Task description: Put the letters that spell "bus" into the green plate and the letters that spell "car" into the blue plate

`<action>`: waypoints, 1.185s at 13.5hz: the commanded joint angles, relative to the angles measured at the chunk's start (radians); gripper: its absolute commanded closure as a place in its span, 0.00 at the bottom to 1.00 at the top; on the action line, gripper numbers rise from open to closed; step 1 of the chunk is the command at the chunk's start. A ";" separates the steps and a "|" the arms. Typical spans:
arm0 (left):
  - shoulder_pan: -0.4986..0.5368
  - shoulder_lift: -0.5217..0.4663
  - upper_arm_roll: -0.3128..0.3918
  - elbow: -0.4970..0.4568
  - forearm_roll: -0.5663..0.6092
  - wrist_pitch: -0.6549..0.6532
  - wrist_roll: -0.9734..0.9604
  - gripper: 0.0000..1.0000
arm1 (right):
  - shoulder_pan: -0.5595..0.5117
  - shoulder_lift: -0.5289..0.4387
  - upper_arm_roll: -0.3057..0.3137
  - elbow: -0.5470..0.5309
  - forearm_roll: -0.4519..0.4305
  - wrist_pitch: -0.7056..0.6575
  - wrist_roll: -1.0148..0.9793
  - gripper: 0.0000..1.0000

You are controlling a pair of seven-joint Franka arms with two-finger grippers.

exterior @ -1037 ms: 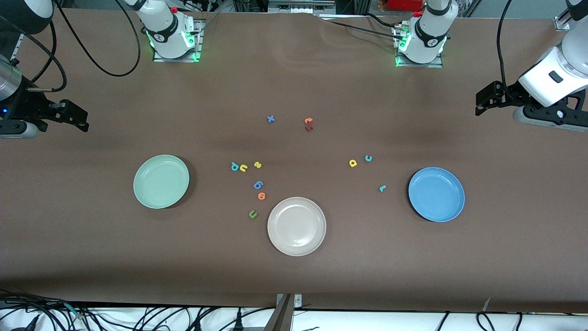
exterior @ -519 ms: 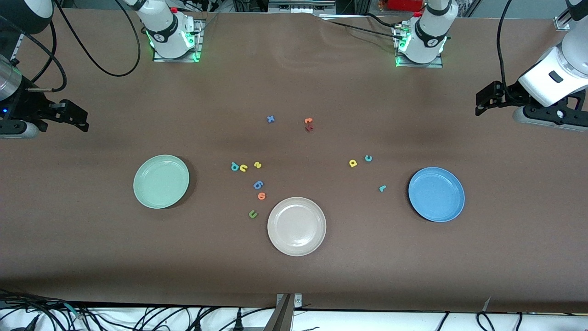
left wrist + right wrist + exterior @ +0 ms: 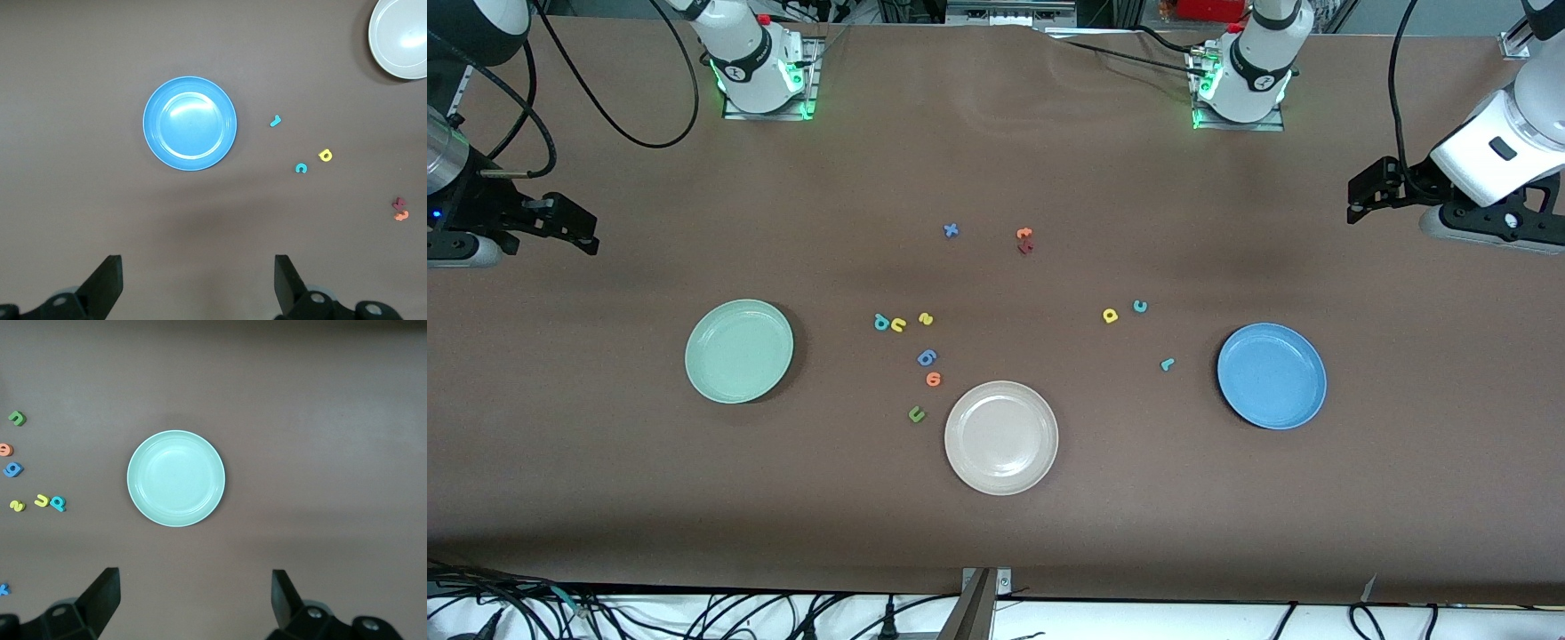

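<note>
Beige plate [image 3: 1001, 437]; blue x [image 3: 951, 230]; perhaps green u [image 3: 916, 413].

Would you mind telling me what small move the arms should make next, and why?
Probably the left gripper, open and waiting at its table end, should travel over the teal "c". No letter lies in the green plate or the blue plate yet. The right gripper also waits open.

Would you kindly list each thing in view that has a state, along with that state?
green plate: empty, upright on the table.
blue plate: empty, upright.
beige plate: empty, upright.
teal b, yellow u, yellow s: loose on the table, unplaced.
teal c, yellow a, teal r: loose on the table, unplaced.
left tool: open, empty, waiting.
right tool: open, empty, waiting.
</note>
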 commanded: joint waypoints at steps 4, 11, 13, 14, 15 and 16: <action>0.001 0.040 -0.005 -0.001 -0.002 -0.007 0.010 0.00 | 0.000 0.010 0.007 0.025 0.006 -0.019 0.011 0.00; -0.024 0.171 -0.015 0.014 -0.076 0.088 0.017 0.00 | 0.000 0.010 0.007 0.025 0.008 -0.019 0.011 0.00; -0.056 0.244 -0.034 0.012 -0.072 0.194 0.016 0.00 | 0.000 0.010 0.007 0.025 0.008 -0.021 0.011 0.00; -0.080 0.275 -0.034 0.012 -0.068 0.224 0.014 0.00 | 0.000 0.010 0.007 0.025 0.008 -0.019 0.011 0.00; -0.094 0.301 -0.035 0.014 -0.068 0.251 0.011 0.00 | 0.000 0.010 0.007 0.025 0.008 -0.019 0.011 0.00; -0.114 0.330 -0.034 0.012 -0.070 0.277 0.011 0.00 | 0.000 0.010 0.007 0.025 0.008 -0.021 0.011 0.00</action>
